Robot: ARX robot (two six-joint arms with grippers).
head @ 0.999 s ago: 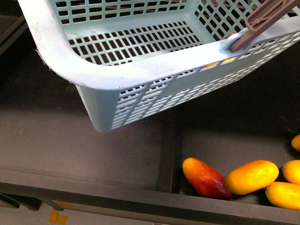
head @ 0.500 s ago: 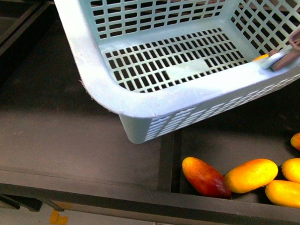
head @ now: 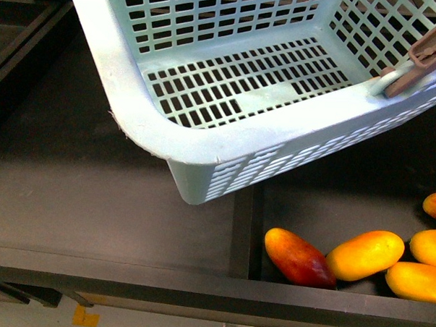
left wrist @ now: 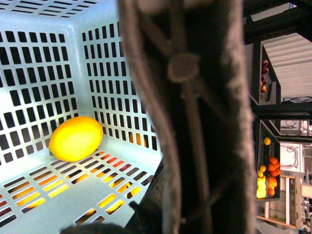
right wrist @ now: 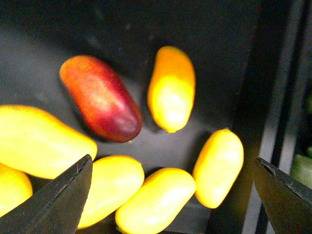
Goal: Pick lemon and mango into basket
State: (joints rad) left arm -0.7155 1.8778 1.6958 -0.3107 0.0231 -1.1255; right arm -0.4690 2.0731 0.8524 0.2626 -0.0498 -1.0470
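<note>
Basket (head: 133, 109): pale aqua plastic, rectangular, rounded corners, thick smooth rim, slotted lattice walls and floor. Tilted, raised above two dark matte compartments split by a narrow divider (head: 242, 230). Small rough burr on rim at nearest corner.

Handle (head: 424, 57): brown, ribbed, resting across right rim. In left wrist view blurred, very close, filling the middle. Left end effector hidden behind it, so grip and opening impossible to tell.

Lemon (left wrist: 75, 138): smooth, glossy, rounded, yellow-orange. Inside basket, on slotted floor, against lattice wall near a corner.

Mango (head: 298, 257): oblong, smooth skin, dark red fading to orange at one end. Lying flat in right compartment, just right of divider, near front lip, outside basket. Just beside an orange-yellow oblong fruit (head: 364, 255). More yellow fruits (head: 415, 281) crowded around, all smooth and elongated; some touching each other.

Right end effector (right wrist: 173, 161): wide apart, dark wedge-shaped fingertips (right wrist: 61, 197), nothing held. Poised above the fruit cluster, mango off toward one fingertip, no contact with any fruit.
</note>
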